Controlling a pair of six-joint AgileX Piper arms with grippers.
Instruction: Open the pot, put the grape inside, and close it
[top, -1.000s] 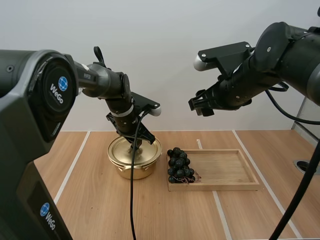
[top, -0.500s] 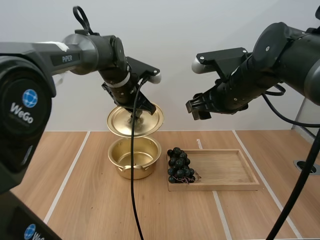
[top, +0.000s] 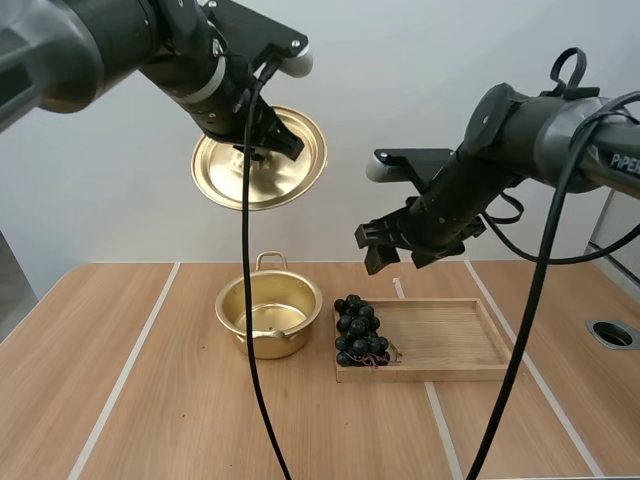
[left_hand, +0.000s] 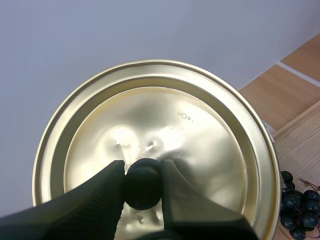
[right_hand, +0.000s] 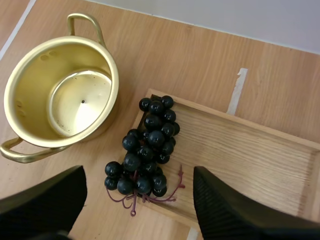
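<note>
1. The left hand (top: 262, 143) sits in the upper left of the frame, clamped on the lid (top: 270, 182). The left wrist view shows both fingers pinching the small dark knob (left_hand: 142, 182). The lid hangs tilted, high above the pot.
2. The pot (top: 262, 342) is open and empty on the tabletop (top: 180, 400), left of centre.
3. The grapes (top: 358, 332) lie at the left end of the tray (top: 450, 340), just beside the pot. As far as I can tell, a few berries and the stem reach over the tray's edge.
4. The right hand (top: 398, 250) hovers at centre right above the grapes, with its fingers spread wide and nothing in them. I judge the step in hand to be the descent to pick.
5. Risks with the lid:
   - The grip is on the knob alone and the lid is tilted, so a jolt could swing it or let it slip.
   - If it dropped, it would land on or near the pot.
6. Risks with the pick:
   - One finger may catch the tray's edge and drag the tray.
   - The fingers may close on loose outer berries, so the bunch sags or slips out.
   - The pot is close, so a wide approach could knock it.
7. Risk at the pot: if the lid comes down early, both arms would crowd the same spot.
</note>
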